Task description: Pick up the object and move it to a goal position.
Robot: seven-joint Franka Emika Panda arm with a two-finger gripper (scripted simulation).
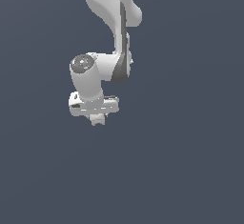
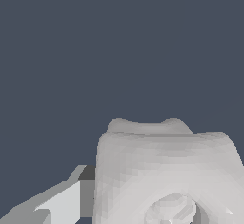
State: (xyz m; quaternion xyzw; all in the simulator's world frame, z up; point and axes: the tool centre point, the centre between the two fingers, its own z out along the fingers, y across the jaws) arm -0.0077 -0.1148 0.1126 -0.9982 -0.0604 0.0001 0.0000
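Exterior view: white arm hangs down against flat slate-blue backdrop, wrist bent toward exterior view's left. Gripper at bottom, fingers close together, clenched on the object, small off-white lump barely poking out below hand. Wrist view: pale finger beside the object, touching it. Object fills lower frame: off-white, blocky, rounded corners, bumpy top edge, round ring-like hollow on face.

The arm is seen descending from the top of the exterior view, with the gripper set at its lower end. The object is placed directly against one finger in the wrist view.
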